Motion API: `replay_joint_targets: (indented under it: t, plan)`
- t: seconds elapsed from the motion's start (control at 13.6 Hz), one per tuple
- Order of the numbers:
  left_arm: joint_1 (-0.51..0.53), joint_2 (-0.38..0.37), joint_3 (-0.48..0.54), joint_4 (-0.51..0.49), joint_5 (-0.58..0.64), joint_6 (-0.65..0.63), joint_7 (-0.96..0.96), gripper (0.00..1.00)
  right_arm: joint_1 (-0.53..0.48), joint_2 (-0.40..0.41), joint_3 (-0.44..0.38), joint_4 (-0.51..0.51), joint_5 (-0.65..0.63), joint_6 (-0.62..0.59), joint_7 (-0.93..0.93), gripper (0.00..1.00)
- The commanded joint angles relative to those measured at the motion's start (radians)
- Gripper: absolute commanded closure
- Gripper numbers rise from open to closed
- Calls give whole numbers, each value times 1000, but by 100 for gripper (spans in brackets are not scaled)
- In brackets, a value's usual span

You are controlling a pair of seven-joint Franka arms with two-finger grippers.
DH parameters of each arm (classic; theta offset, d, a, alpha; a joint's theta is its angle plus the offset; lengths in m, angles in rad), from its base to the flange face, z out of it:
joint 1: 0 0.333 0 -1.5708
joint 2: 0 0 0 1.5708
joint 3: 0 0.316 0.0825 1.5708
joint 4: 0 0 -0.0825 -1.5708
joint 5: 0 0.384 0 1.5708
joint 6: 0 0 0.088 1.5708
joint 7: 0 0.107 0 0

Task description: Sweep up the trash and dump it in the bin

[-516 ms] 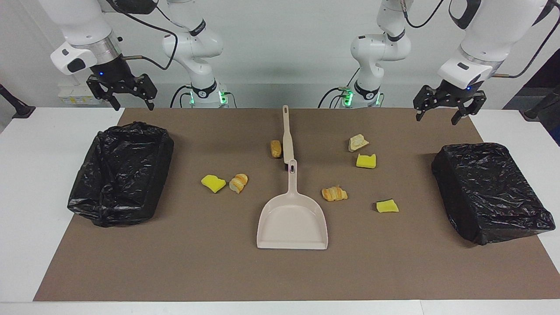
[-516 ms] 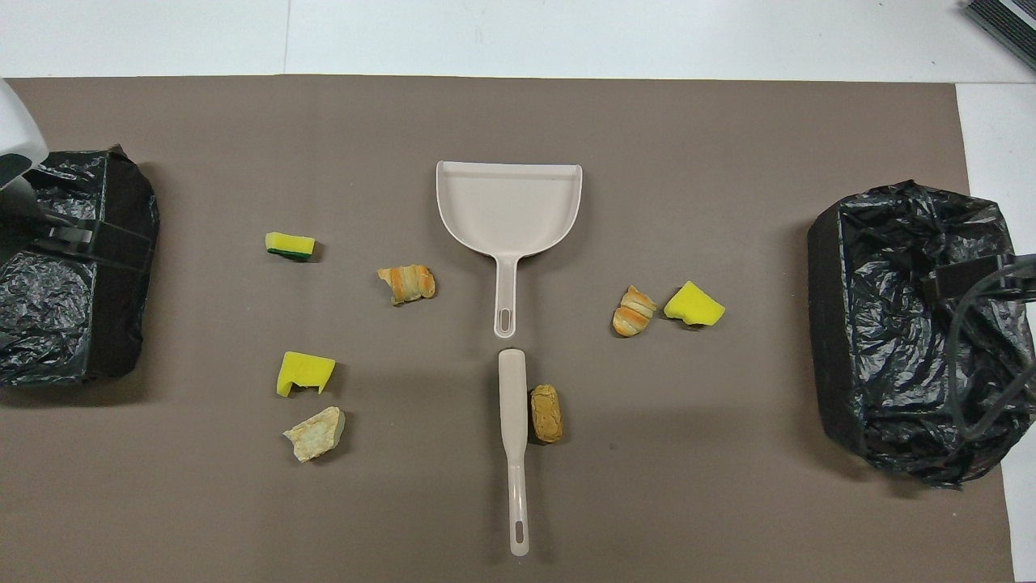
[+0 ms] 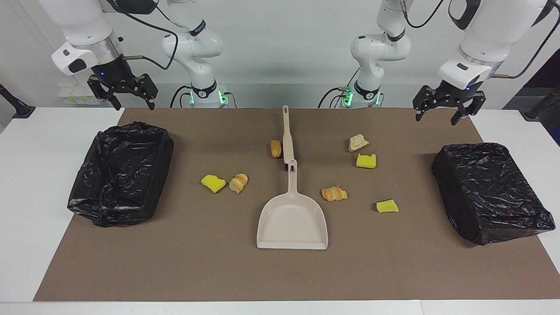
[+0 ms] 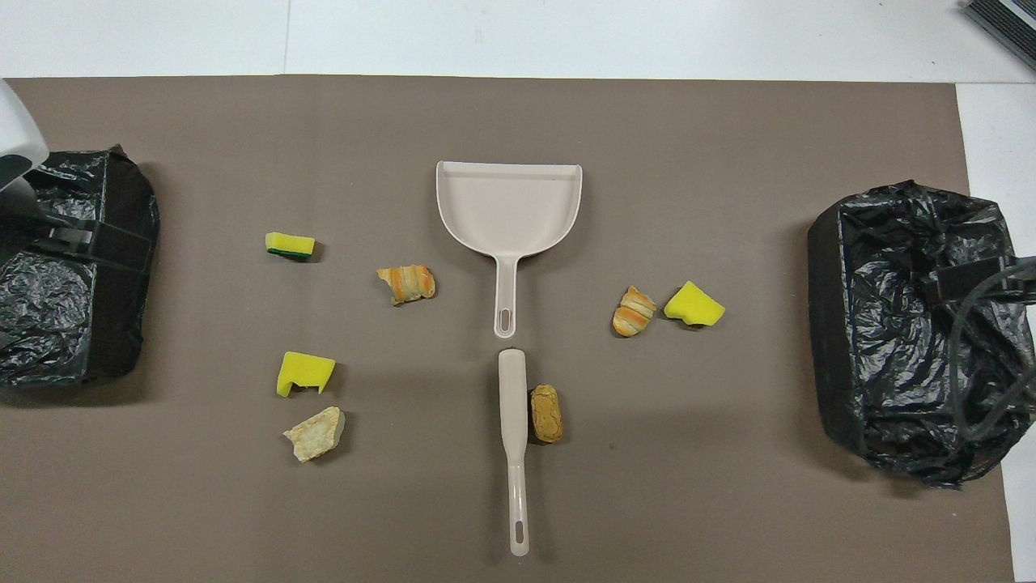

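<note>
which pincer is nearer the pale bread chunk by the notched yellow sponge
Left. The left pincer hangs over the bin on the pale bread chunk's side; the right pincer hangs by the other bin.

Seven trash chunks (image 3: 334, 193), two bins (image 3: 121, 173).

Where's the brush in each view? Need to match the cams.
Facing view: brush at top centre, nearer the robots than the dustpan, handle end toward the robots.
Overhead view: brush at bottom centre, below the dustpan.
Shared landmark: tan bread chunk touching its head.
</note>
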Motion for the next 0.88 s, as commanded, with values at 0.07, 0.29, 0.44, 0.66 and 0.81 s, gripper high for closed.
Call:
replay_joint_targets:
  t: [0.07,0.29,0.44,0.66,0.81]
  plan:
    - [1,-28,-10,-24,-5,17,0,0,-1,-22,0,-18,-3,-17,-2,0]
    - [-1,-35,-14,-32,-5,10,-2,0,2,-24,2,-24,-8,1,-4,0]
    - [-1,-39,-29,-38,-6,2,-3,0,16,-16,11,-23,-17,44,7,0]
    - [-1,-90,-75,-117,-6,17,-37,0,86,59,14,-12,-2,133,75,0]
    - [-1,-156,-133,-215,-6,39,-95,0,163,108,14,9,4,174,168,0]
